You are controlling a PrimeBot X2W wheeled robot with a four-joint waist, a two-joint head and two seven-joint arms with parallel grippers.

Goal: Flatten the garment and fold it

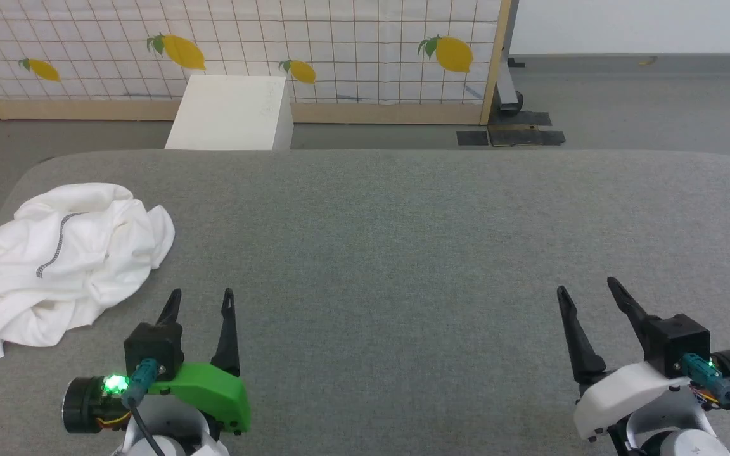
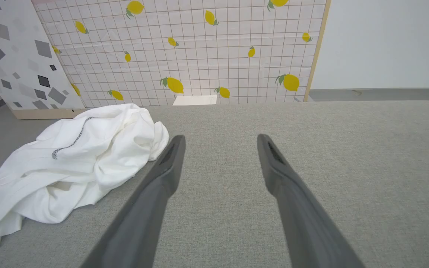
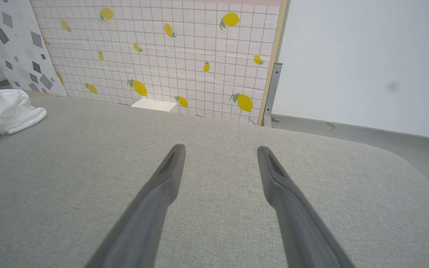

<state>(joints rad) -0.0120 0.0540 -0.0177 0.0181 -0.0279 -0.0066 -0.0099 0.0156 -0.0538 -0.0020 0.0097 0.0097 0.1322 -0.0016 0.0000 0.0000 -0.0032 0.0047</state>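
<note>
Here the garment (image 1: 61,266) lies crumpled in a heap on the grey padded table (image 1: 390,240), just left of the left gripper (image 1: 203,292) and slightly ahead of it, near its left finger but apart. That gripper's fingers are spread with nothing between them. A white box (image 1: 232,114) stands past the table's far edge, ahead of it. Well to the right, the right gripper (image 1: 585,285) is likewise spread and empty, the garment far to its left.

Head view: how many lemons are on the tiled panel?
4 lemons: far left, above the white box's left edge, above its right edge, and far right. The box may hide more.
</note>
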